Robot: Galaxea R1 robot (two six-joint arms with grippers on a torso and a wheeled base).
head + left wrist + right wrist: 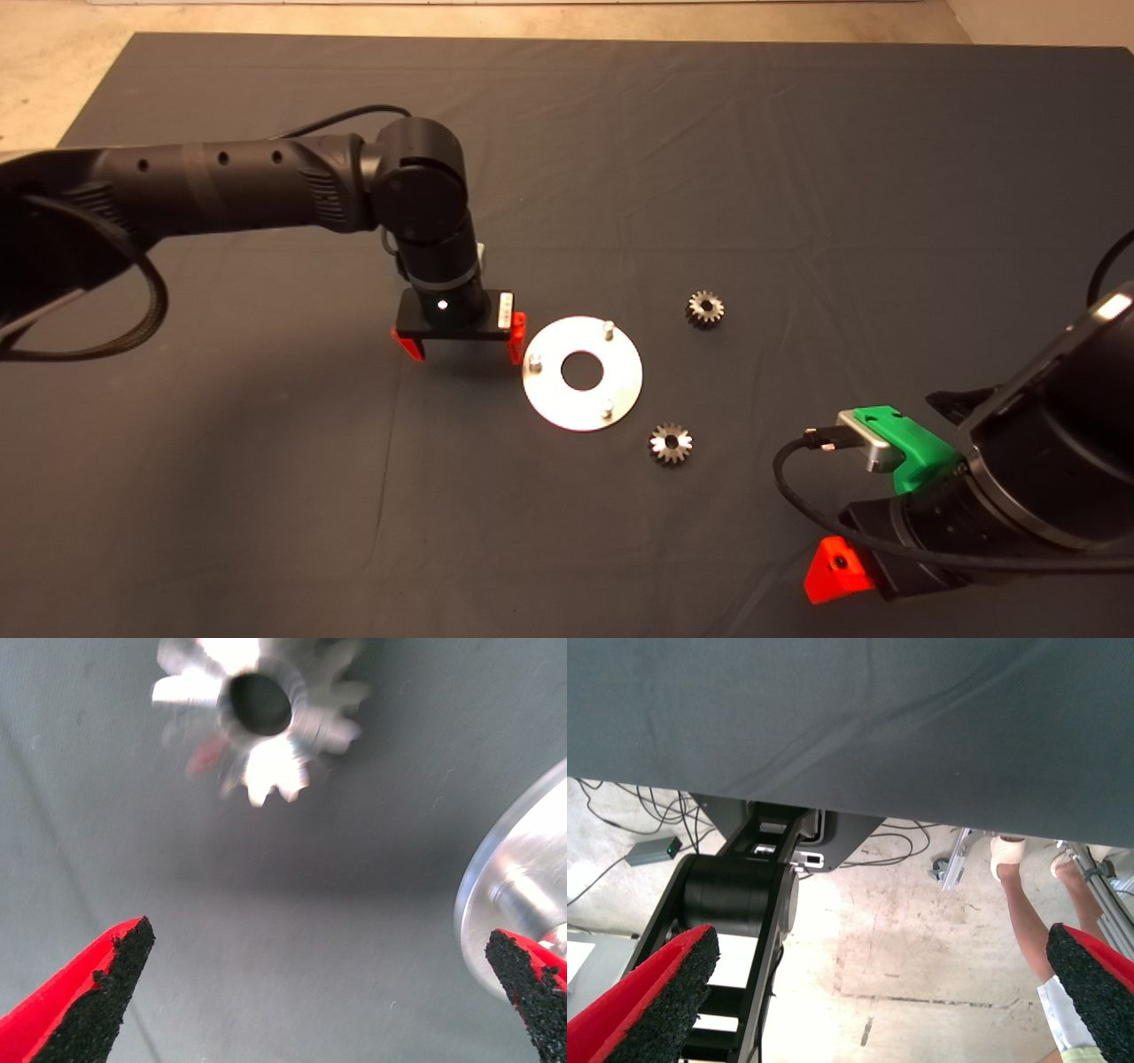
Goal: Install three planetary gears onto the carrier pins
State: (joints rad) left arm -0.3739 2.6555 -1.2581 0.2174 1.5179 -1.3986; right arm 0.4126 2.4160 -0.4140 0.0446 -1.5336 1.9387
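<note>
The planetary gears are the small parts here, so the bigger things come first. The dark mat (797, 177) covers the desk. The left arm (221, 182) reaches in level from the left, bends at the elbow joint and points its wrist straight down. The right arm (1045, 461) sits low at the right edge, parked.

The silver disc (582, 373) lies flat on the mat near the middle, and its three carrier pins (608, 329) stand upright and bare around the centre hole.

The left pincer (459, 341) hangs just beside the disc's left rim, its red fingers (97, 992) spread wide and gripping nothing; one finger stands close to the rim. In the left wrist view a third gear (257, 713) lies on the mat ahead of that pincer, apart from both pads. The right pincer (877, 1010) is also spread wide and empty; its view shows the floor, cables and a person's legs (1032, 921).

Two planetary gears (705, 309) lie flat on the mat: one to the right of the disc and a little farther back, the other (671, 443) near the disc's lower right rim.
</note>
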